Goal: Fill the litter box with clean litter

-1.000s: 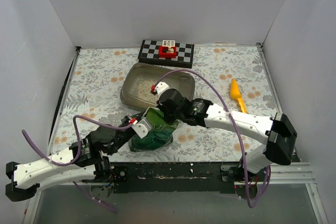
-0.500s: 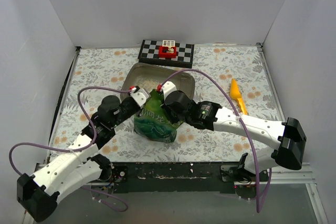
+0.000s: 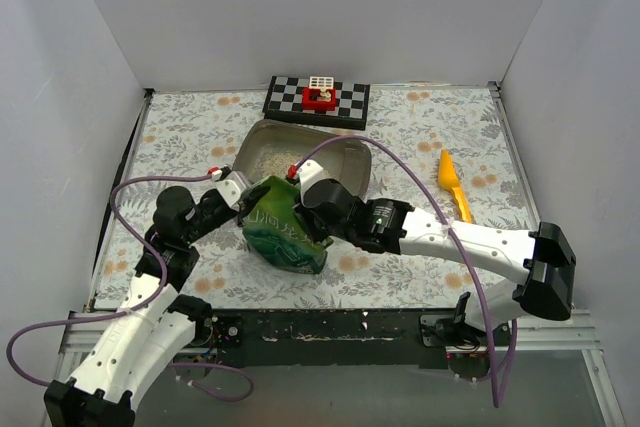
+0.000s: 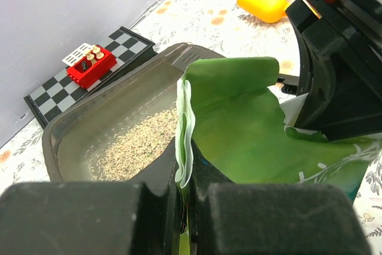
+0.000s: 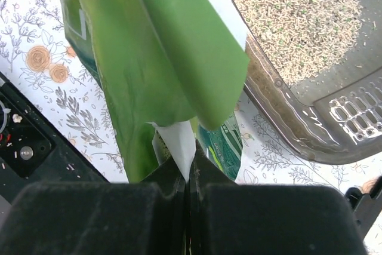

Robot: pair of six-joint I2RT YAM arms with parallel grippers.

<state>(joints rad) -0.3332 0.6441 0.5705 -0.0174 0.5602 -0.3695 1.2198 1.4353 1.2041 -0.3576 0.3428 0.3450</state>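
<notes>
The grey-brown litter box (image 3: 352, 152) lies at the table's middle back, with pale litter (image 3: 272, 159) spread over its left floor; it shows too in the left wrist view (image 4: 71, 141) and the right wrist view (image 5: 286, 123). A glossy green bag (image 3: 283, 230) is held tilted just in front of the box. My left gripper (image 3: 243, 203) is shut on the bag's left top edge (image 4: 184, 129). My right gripper (image 3: 300, 197) is shut on its right edge (image 5: 179, 141). Litter (image 5: 292, 16) lies in the box beyond the bag.
A yellow-orange scoop (image 3: 451, 181) lies at the right of the box. A black-and-white checkered board (image 3: 318, 99) with a red block (image 3: 320, 97) sits at the back wall. White walls enclose the table on three sides.
Both grippers have kept hold of the green bag and moved it only a little at the box's near edge. The left arm swung left and back.
</notes>
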